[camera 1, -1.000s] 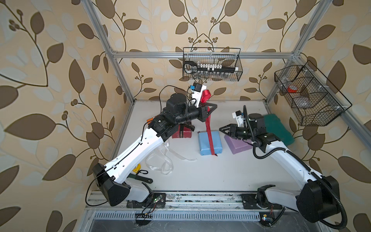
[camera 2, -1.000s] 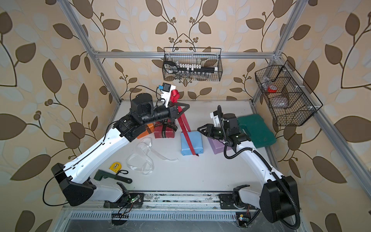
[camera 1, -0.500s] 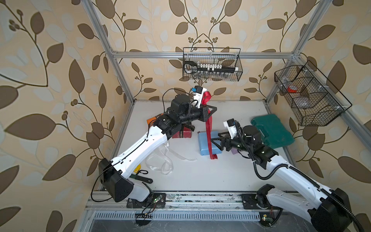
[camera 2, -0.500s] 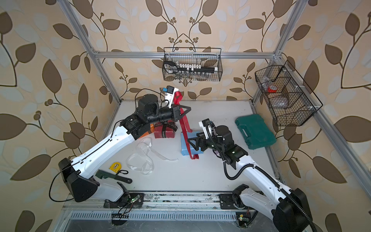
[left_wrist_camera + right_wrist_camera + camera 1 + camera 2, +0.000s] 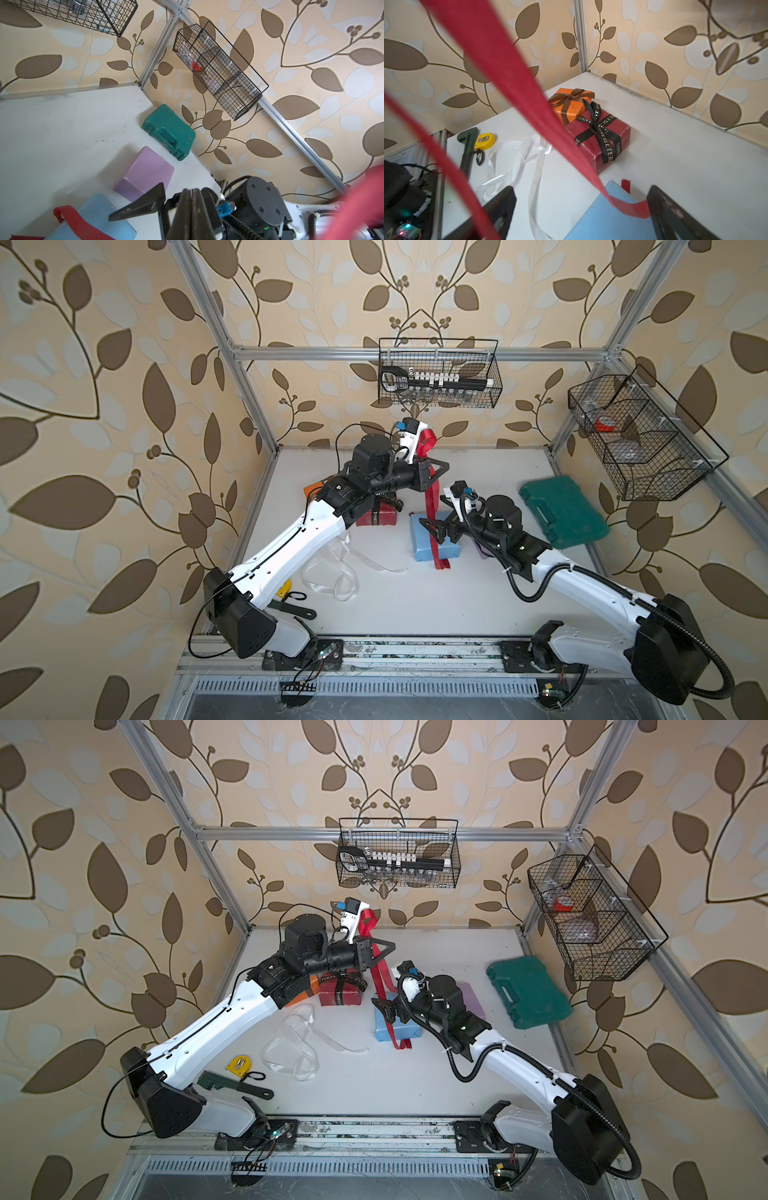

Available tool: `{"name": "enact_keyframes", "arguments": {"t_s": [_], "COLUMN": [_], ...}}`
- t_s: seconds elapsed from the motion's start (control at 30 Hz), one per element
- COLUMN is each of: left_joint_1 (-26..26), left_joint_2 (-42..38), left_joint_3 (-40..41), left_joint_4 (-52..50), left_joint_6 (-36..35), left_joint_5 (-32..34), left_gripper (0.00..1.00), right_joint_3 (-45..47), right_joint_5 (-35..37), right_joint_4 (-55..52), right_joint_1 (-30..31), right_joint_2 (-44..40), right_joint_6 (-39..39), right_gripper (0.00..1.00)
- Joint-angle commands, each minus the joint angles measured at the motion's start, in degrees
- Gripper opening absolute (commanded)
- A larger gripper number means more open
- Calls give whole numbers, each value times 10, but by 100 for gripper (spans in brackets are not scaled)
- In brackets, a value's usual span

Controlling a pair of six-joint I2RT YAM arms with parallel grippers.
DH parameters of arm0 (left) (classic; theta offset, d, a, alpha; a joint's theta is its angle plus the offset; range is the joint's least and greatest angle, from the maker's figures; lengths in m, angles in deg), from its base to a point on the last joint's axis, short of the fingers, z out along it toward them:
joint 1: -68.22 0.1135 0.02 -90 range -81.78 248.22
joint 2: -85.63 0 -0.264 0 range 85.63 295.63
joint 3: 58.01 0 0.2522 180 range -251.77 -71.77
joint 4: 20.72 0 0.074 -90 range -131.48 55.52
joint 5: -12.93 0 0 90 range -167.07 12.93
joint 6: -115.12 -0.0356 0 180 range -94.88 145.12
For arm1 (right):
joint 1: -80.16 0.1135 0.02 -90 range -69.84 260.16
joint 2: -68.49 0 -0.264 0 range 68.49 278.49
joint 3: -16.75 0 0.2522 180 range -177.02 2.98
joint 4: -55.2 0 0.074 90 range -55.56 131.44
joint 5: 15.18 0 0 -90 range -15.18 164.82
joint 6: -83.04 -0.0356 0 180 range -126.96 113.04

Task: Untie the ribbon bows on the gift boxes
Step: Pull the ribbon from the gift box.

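Far left, half tucked under the left arm: orange box, brown bow tied. Touching it, dark red box, black lettered ribbon also tied. White ribbon lies slack on the table in front of them.

Left gripper is raised, fingers pinched together on the red ribbon. The strand drops steep and straight from there to the light blue box, mid-table.

Right gripper is well above that box, fingers spread wide, holding nothing. The hanging ribbon's middle part is beside them.

Lilac box is just behind, bare. Green case is further right.

Judgement: the right arm is nearer the box. The ribbon's long axis climbs up and back from its fingers, so closing there would grip the strand partway up, above the box.
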Motion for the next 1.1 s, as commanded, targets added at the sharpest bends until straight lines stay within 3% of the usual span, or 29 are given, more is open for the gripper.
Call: {"name": "enact_keyframes", "arguments": {"t_s": [0.0, 0.1, 0.23, 0.27, 0.6, 0.8, 0.83, 0.87, 0.9, 0.93, 1.07], "left_joint_1": [6, 8, 29, 35, 81, 88, 89, 90, 91, 91, 91], "left_joint_2": [-36, -49, -56, -53, -2, 31, 35, 38, 39, 39, 27], "left_joint_3": [0, 9, 33, 39, 83, 97, 94, 92, 91, 91, 98], "left_joint_4": [14, 11, 17, 22, 65, 35, 26, 18, 11, 6, -9], "left_joint_6": [8, 4, 4, 5, 12, 2, 3, 3, 3, 3, 1], "left_joint_5": [-17, -5, 19, 22, 47, 53, 51, 49, 48, 48, 64], "left_gripper": [0, 0, 0, 0, 0, 0, 10, 34, 73, 98, 99], "right_joint_3": [-29, -44, -39, -39, -22, -54, -64, -76, -86, -96, -139], "right_joint_5": [-6, -84, -156, -171, -222, -262, -269, -279, -286, -292, -327], "right_joint_4": [53, 55, 53, 47, 10, 12, 10, 11, 11, 13, 34], "right_joint_1": [-23, -72, -92, -92, -92, -92, -93, -93, -94, -95, -111], "right_joint_2": [28, 53, 53, 52, 29, 26, 27, 30, 33, 37, 66], "right_joint_6": [19, -30, -57, -57, -107, -172, -184, -196, -211, -224, -315], "right_gripper": [92, 64, 8, 0, 0, 0, 0, 0, 0, 0, 0]}}
